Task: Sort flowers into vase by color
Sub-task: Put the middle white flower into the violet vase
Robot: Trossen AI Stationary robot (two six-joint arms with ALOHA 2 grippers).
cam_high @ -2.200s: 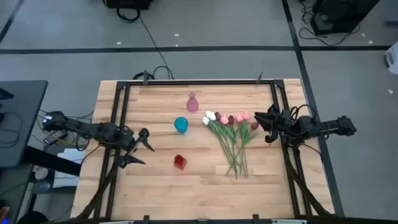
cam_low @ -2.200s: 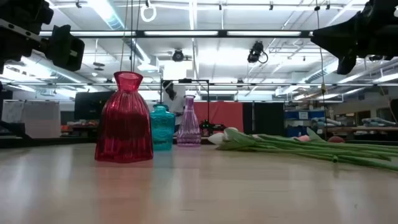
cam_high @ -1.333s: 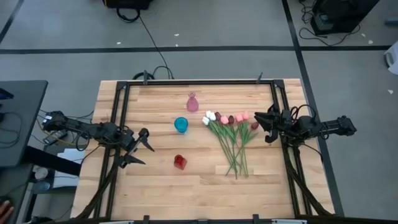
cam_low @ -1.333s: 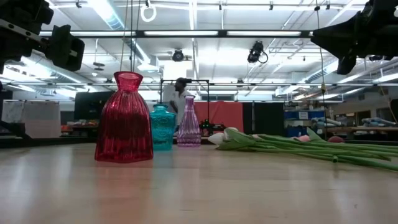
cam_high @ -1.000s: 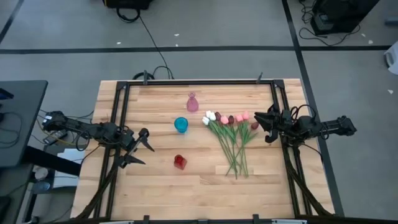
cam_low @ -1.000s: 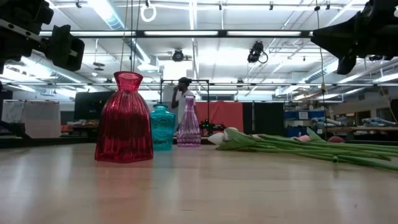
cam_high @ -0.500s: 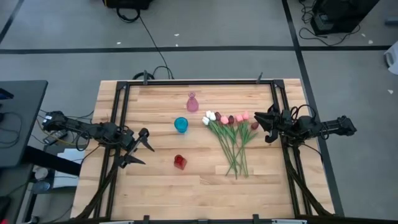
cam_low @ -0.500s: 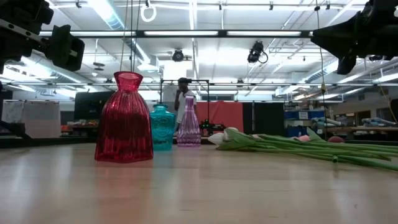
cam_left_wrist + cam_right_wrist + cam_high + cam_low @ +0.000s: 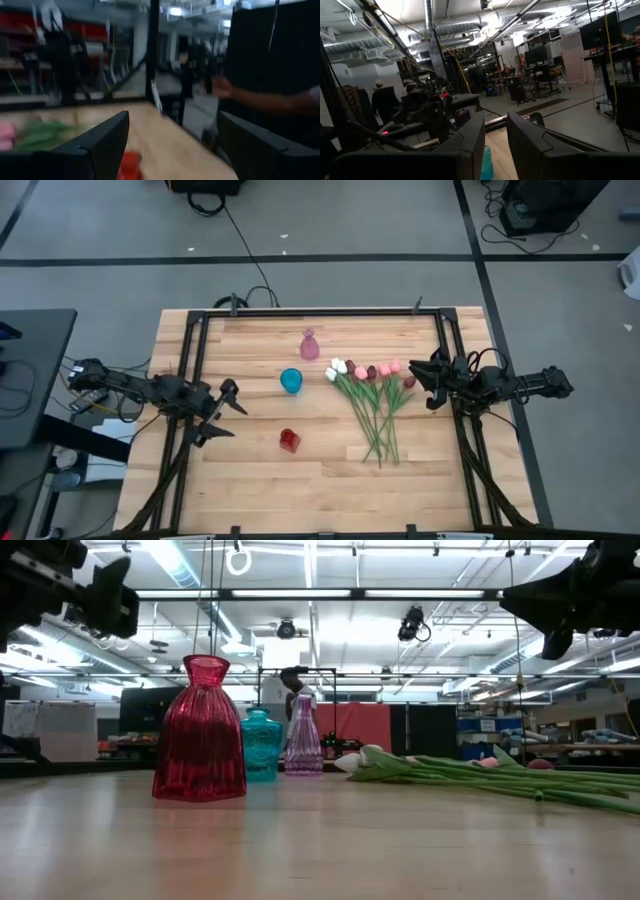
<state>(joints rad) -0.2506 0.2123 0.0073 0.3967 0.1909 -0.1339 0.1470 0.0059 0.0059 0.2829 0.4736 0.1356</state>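
High view: I see the flowers [image 9: 370,402] lying fanned on the table [image 9: 430,470], right of three vases. Left gripper [image 9: 222,411] hovers spread; right gripper [image 9: 427,384], nearly pressed together, holds nothing. Stems look light and floppy (pinch one mid-stem, clear of its neighbours).

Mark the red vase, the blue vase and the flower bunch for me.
red vase [image 9: 200,735]: low view, on its ribbed body.
blue vase [image 9: 290,381]: high view, on its open mouth.
flowers [image 9: 375,412]: high view, on the green stems mid-bunch.
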